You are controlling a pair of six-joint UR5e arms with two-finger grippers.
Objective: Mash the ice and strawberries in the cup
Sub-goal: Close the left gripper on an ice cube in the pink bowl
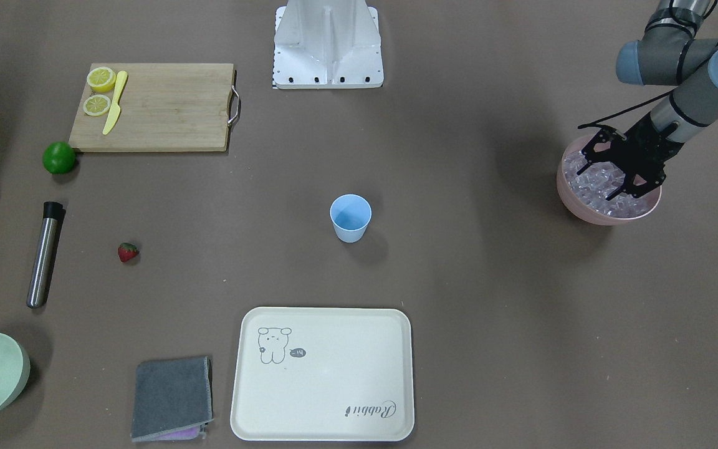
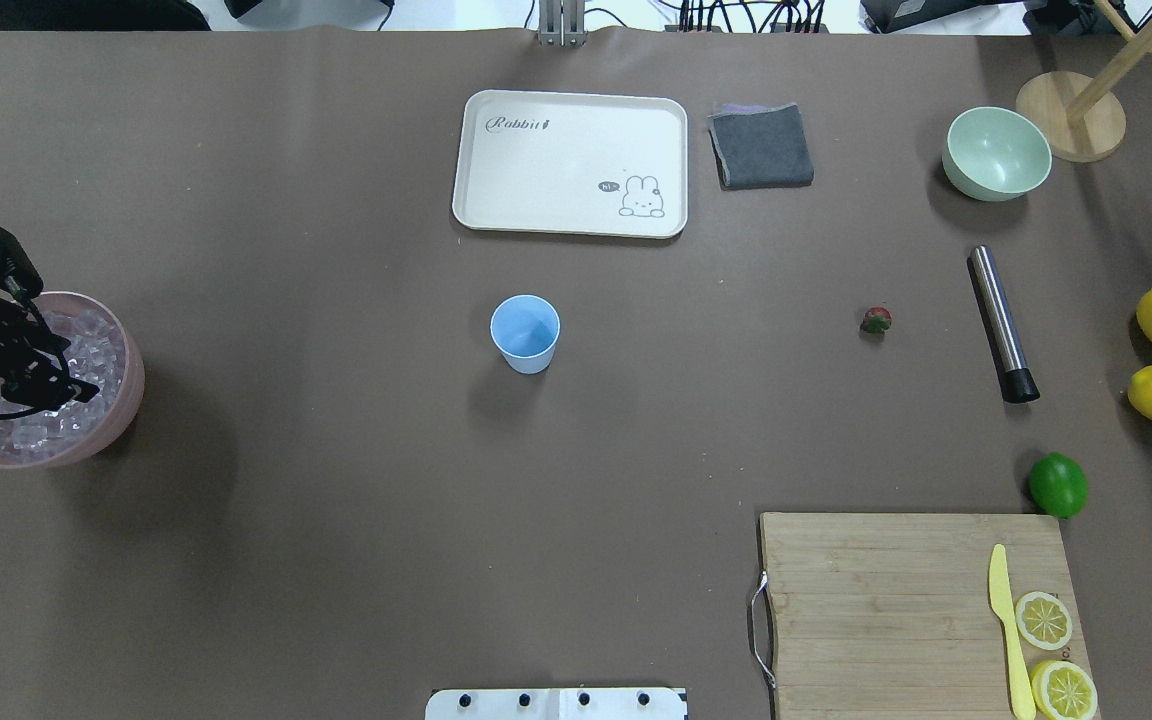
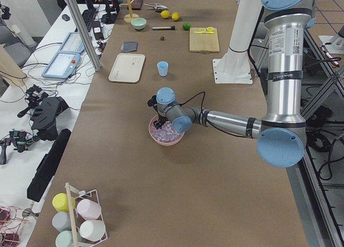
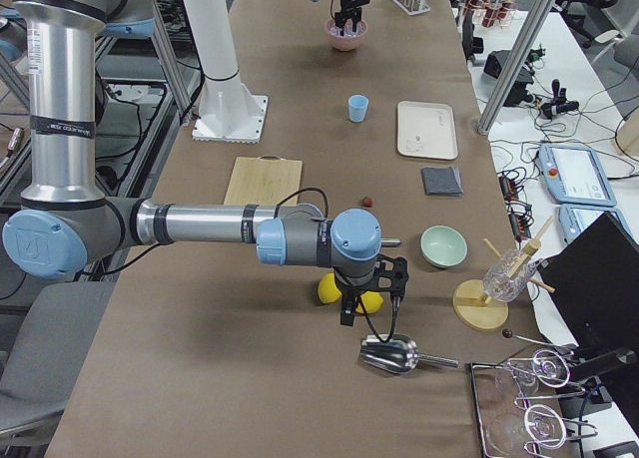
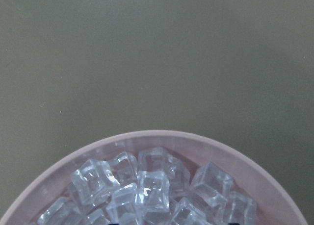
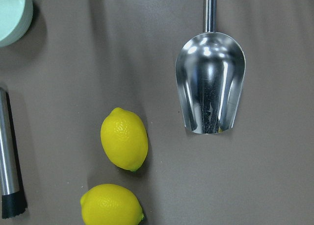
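Dipping into pink bowl [image 1: 574, 209] of ice [image 5: 152, 186] for the empty cup [image 1: 351, 218]: left gripper [image 1: 596, 179], jaws wide; right gripper [image 4: 371, 313], jaws wide too.

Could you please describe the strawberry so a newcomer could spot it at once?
Start at the wooden board on the robot's right. Beyond it lies a steel rod; the strawberry sits alone between that rod and the blue cup. It is the only small red thing, unlike the green lime.
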